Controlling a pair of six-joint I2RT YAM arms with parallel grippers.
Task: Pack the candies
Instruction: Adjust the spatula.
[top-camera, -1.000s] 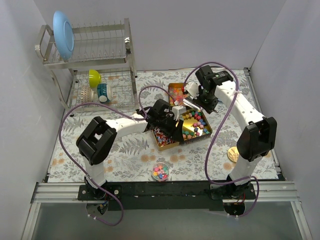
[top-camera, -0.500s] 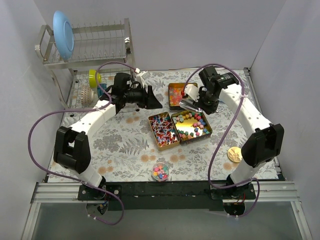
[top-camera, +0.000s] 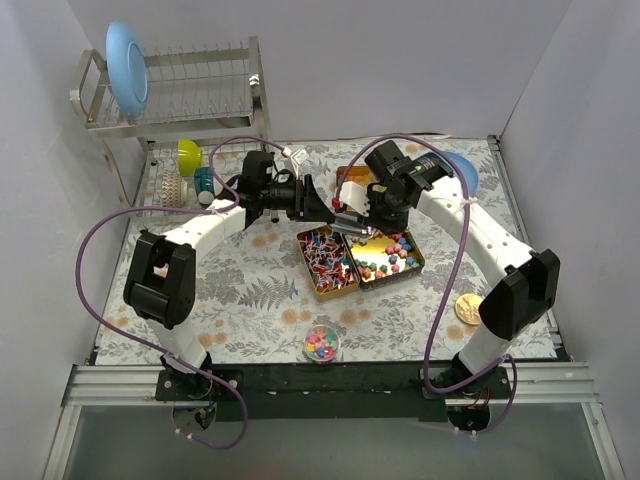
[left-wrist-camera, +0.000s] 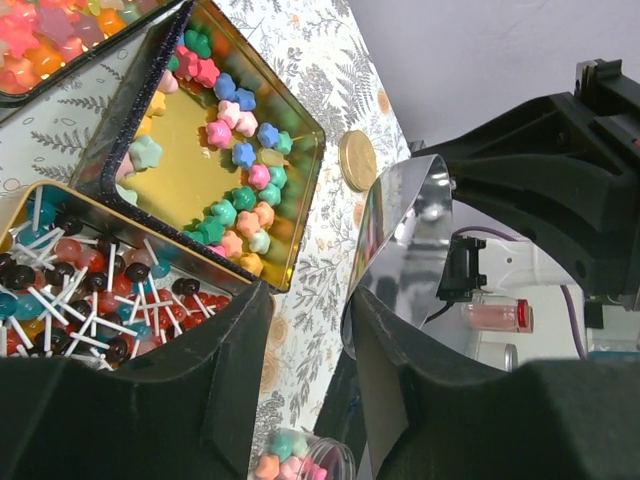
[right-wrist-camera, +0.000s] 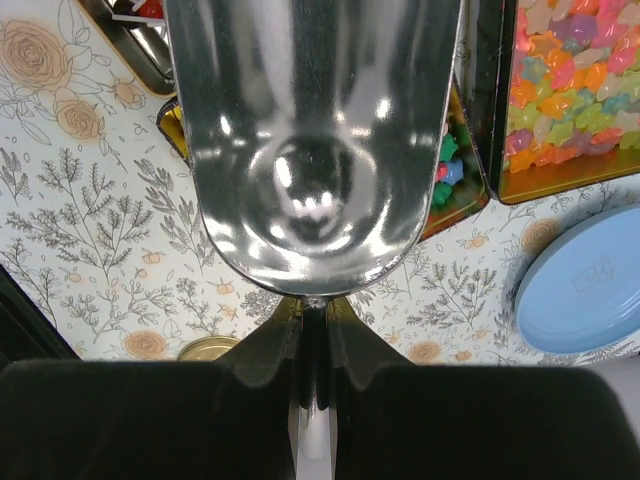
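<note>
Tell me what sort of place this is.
Probably a lab booth dressed as a kitchen counter: plain white walls close in a floral tablecloth, with a dish rack holding a blue plate at the back.

Tight over the back edge of the tins: L gripper (top-camera: 322, 206), jaws apart, and the scoop (top-camera: 347, 197) clamped in R gripper (right-wrist-camera: 313, 330) sit just beside each other, w/ both forearms coming in from either side of the lollipop tin (top-camera: 325, 265) & candy tin (top-camera: 388, 255). Back-left is blocked by the dish rack (top-camera: 180, 100), back-right by the blue plate (top-camera: 465, 172), and walls (top-camera: 580, 150) close in left, right & rear. Bare table (top-camera: 230, 290) front-left of the tins gives the widest way in; the front strip has only the small cup (top-camera: 322, 343), and the gold lid (top-camera: 466, 307) lies by R arm's elbow.
</note>
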